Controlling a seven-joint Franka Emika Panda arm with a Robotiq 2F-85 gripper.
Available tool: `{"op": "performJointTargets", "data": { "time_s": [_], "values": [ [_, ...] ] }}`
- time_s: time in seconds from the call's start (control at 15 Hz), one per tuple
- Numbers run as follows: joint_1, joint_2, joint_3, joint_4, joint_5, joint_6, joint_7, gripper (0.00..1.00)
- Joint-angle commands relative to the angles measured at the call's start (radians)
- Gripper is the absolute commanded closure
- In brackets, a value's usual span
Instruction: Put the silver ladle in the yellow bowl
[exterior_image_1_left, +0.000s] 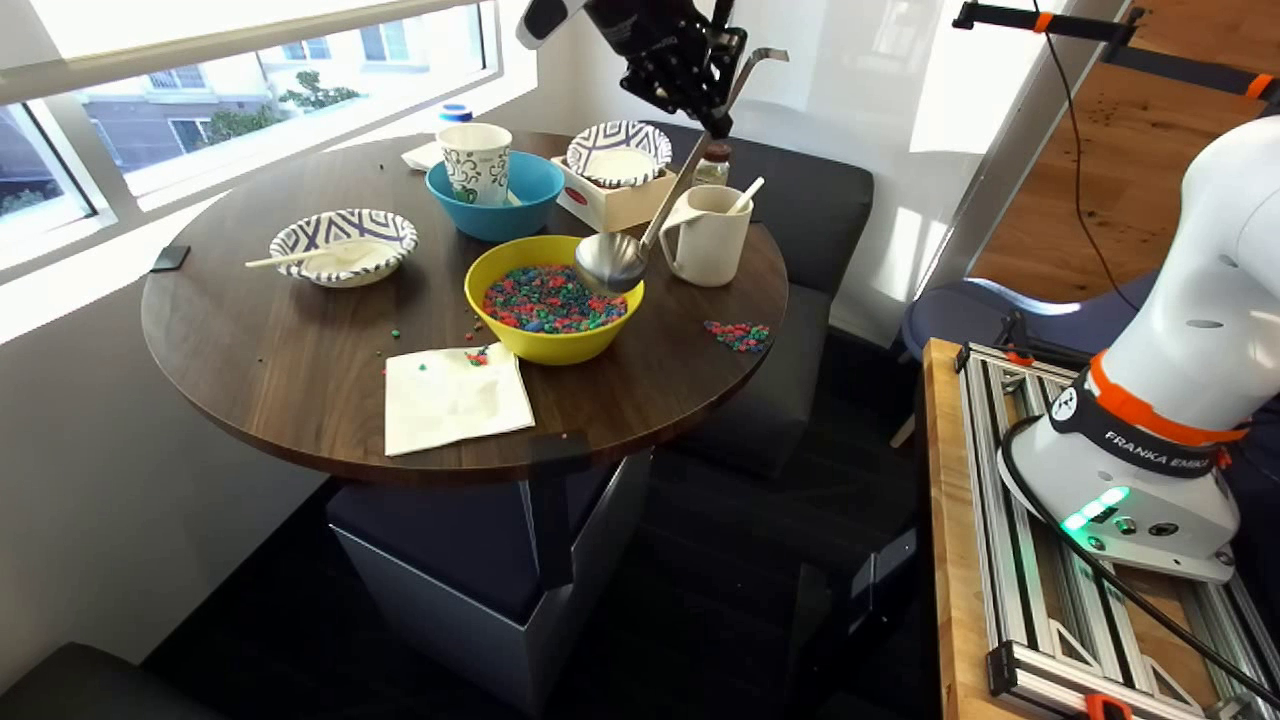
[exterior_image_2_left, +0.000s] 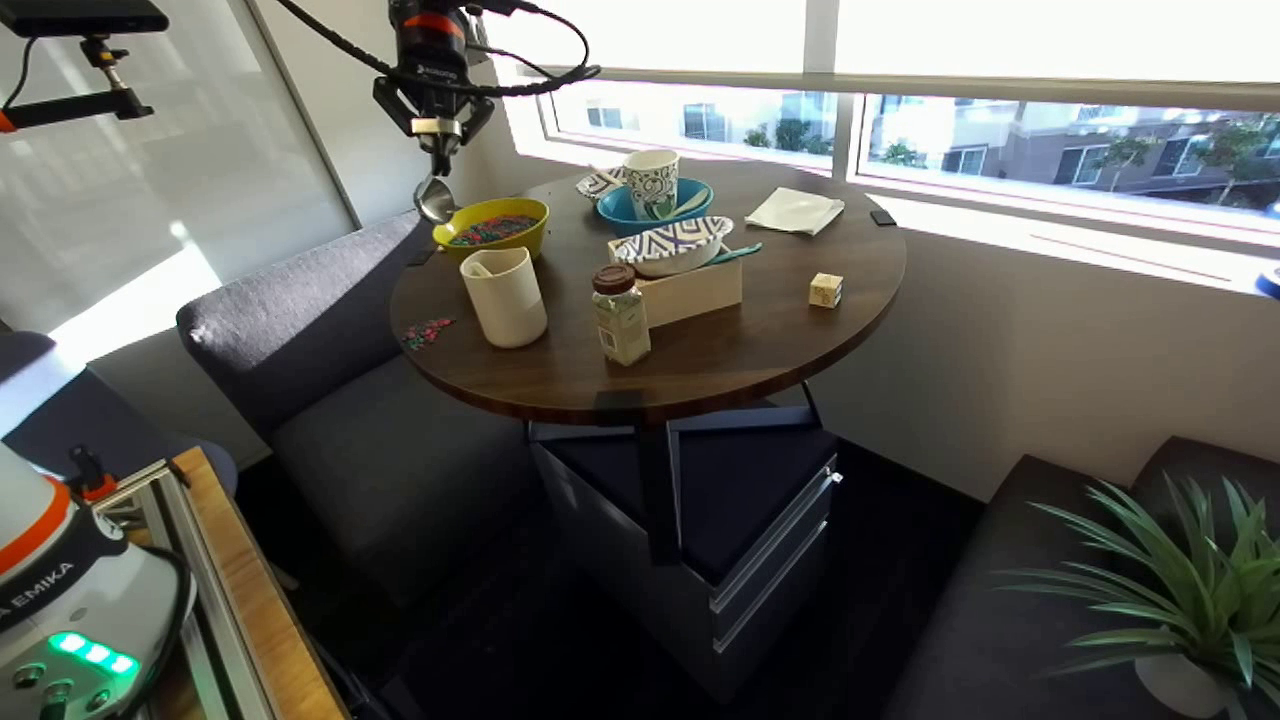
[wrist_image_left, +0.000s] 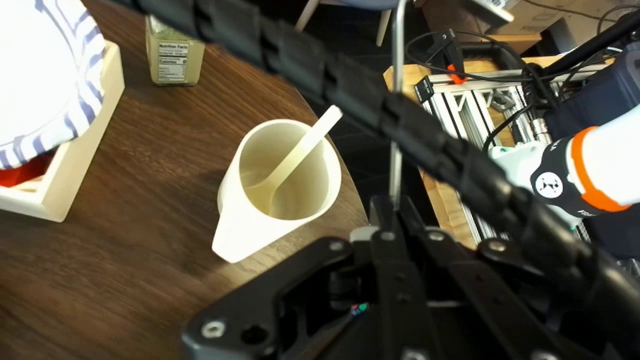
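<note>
Lettering (exterior_image_1_left: 1157, 452) on the robot base (exterior_image_1_left: 1165, 510) reads "FRANKA EMIKA"; in the wrist view, the label (wrist_image_left: 172, 61) on the jar (wrist_image_left: 194, 59) reads "Nutrition Facts" and "Calories". The arm (exterior_image_1_left: 1215, 280) reaches over the worktop (exterior_image_1_left: 280, 360), gripper (exterior_image_2_left: 440, 168) pointing down, fingers (wrist_image_left: 384, 216) clamped on the silver ladle (exterior_image_1_left: 678, 188). Its scoop (exterior_image_1_left: 608, 264) hangs near the rim of the yellow bowl (exterior_image_1_left: 555, 348); contact cannot be confirmed.
</note>
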Motion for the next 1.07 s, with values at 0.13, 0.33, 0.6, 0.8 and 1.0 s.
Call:
{"op": "performJointTargets", "data": {
  "time_s": [0.13, 0.33, 0.6, 0.8, 1.0],
  "values": [
    [0.051, 0.125, 0.029, 0.141, -0.067, -0.094, 0.041, 0.99],
    [0.041, 0.109, 0.034, 0.115, -0.047, -0.061, 0.037, 0.99],
    [0.044, 0.123, 0.028, 0.127, -0.053, -0.056, 0.078, 0.99],
    [0.046, 0.140, 0.026, 0.138, -0.052, -0.066, 0.120, 0.99],
    [0.051, 0.163, 0.029, 0.151, -0.047, -0.070, 0.158, 0.99]
  ]
}}
